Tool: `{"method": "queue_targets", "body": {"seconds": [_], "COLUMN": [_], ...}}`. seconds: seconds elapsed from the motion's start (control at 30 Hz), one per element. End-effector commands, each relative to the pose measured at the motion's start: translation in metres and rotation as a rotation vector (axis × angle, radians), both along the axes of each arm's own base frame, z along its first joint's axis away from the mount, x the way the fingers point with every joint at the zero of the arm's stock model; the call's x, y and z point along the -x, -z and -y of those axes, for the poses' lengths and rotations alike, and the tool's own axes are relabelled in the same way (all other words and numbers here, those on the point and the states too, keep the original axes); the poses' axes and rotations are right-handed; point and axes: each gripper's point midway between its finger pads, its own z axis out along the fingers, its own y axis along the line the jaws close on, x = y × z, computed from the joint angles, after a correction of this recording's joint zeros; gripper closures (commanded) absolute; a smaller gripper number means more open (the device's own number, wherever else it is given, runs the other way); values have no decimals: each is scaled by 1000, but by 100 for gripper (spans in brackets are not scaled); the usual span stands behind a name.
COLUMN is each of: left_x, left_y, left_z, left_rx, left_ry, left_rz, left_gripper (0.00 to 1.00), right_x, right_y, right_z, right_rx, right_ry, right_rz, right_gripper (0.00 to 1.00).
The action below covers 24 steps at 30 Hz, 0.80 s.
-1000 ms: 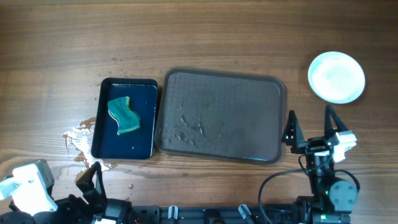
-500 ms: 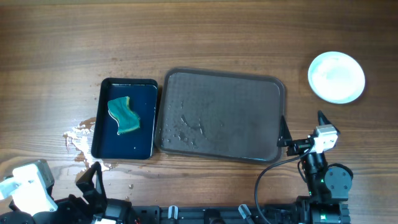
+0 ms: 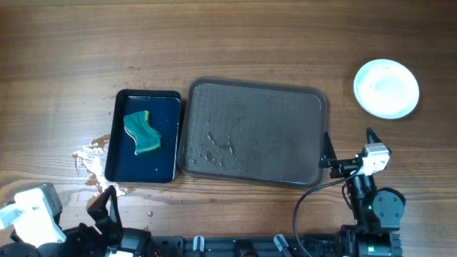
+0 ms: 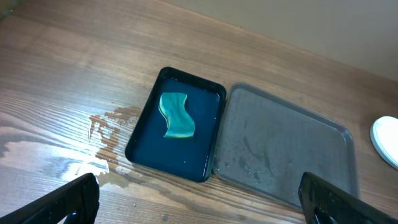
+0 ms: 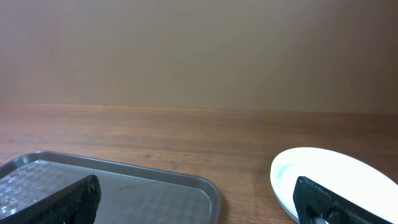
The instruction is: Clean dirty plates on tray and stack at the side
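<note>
1. White plates (image 3: 386, 88) are seen stacked on the wooden table (image 3: 235, 43), well apart from the dark grey-brown tray (image 3: 253, 85). The tray holds no plate, only water droplets (image 3: 211, 146). The task is therefore judged all but complete. The number of plates in the stack cannot be told.
2. The right gripper (image 3: 348, 140) is held spread and empty just beside the tray's right edge, nearer the robot than the stack. The left gripper (image 4: 199, 186) is likewise spread wide, with nothing between its fingers.
3. The stack could be nudged or toppled if the right arm were swung outward, as it is the object nearest that arm's free side.
4. The tray's rim could be clipped by the right gripper's inner finger, which is very close to it, and the tray would then be shifted.
5. A wet patch (image 3: 89, 160) lies on the wood beside the glossy dark blue tray (image 3: 146, 93) that holds the green sponge (image 3: 142, 133). The water could be dragged further by a low sweep of the left arm.
6. Blue residue on the lower plates cannot be ruled out, since only the top plate's face is shown.
</note>
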Motion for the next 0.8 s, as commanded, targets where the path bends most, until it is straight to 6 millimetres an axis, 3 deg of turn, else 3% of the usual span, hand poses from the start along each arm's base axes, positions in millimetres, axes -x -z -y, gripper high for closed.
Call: {"method": "queue_targets", "body": {"seconds": [0.0, 0.37, 0.57, 0.67, 0.77], "left_x": [1, 3, -24, -47, -74], "left_y": [-3, -1, -24, -6, 29], "left_z": [-3, -3, 0, -2, 2], "left_rx": [5, 2, 35, 50, 83], "left_ry": [-18, -18, -30, -71, -72], "left_rz": [19, 5, 203, 319, 462], "left_gripper": [0, 0, 0, 0, 0], "right_x": [0, 0, 0, 0, 0], "right_y": [-2, -2, -2, -2, -2], "right_z": [4, 4, 4, 4, 4], "right_rx": [-19, -19, -19, -19, -19], "right_ry": [19, 19, 19, 19, 19], "right_rz": [8, 8, 8, 8, 8], "right_gripper": [0, 0, 0, 0, 0]}}
